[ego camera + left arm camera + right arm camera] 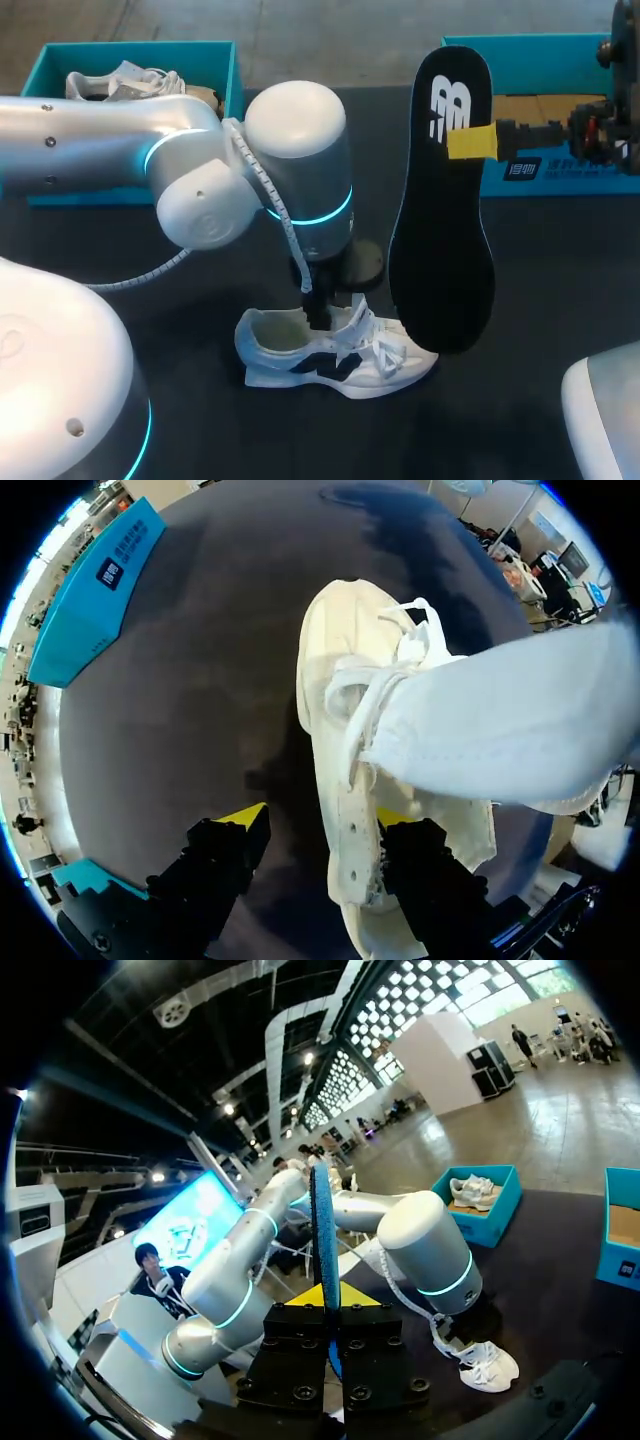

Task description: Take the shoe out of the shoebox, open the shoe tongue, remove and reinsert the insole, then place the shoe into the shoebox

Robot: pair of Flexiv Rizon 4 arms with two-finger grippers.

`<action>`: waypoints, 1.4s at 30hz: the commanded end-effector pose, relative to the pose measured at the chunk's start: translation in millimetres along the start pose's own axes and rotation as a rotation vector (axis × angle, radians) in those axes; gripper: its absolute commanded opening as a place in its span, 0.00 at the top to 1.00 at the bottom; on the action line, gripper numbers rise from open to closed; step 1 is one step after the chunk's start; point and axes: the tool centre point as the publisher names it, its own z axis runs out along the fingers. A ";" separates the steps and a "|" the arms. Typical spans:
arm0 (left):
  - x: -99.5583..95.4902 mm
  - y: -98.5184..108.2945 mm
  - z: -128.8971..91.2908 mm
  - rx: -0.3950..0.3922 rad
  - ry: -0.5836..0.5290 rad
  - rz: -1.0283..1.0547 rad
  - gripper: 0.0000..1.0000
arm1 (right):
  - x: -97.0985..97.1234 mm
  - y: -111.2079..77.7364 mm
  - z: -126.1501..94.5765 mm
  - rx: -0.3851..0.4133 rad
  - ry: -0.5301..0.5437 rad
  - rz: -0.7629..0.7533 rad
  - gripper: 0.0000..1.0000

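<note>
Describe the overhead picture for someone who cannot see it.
The right gripper holds a black insole upright above a dark table, beside a white shoe. The left arm points down at the shoe's opening. Two blue boxes stand behind.

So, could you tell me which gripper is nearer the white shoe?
Left. The left gripper is down at the shoe, on its opening; the right gripper is raised well aside, holding the insole.

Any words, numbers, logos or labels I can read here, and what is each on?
Insole, held up by the right hand: a white stylised logo near its upper end, no plain wording to quote.
Shoebox at the right: a dark label with white print, too small and blurred to read.
Shoe: no text visible.
</note>
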 end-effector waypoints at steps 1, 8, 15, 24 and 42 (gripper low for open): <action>-0.8 0.4 6.1 -0.001 0.002 -0.003 0.50 | 9.4 -6.3 9.1 -0.074 -0.013 0.001 1.00; -0.9 2.1 7.6 -0.008 0.002 0.000 1.00 | 9.4 -6.3 9.1 -0.074 -0.013 0.001 1.00; 3.6 4.5 2.8 -0.003 0.000 0.015 1.00 | 9.4 -6.3 9.1 -0.074 -0.013 0.001 1.00; 11.1 8.9 -19.1 0.003 -0.010 0.046 1.00 | 9.4 -6.3 9.1 -0.074 -0.013 0.001 1.00; 32.5 26.8 -72.3 0.025 -0.008 0.375 1.00 | 9.4 -6.3 9.1 -0.074 -0.013 0.001 1.00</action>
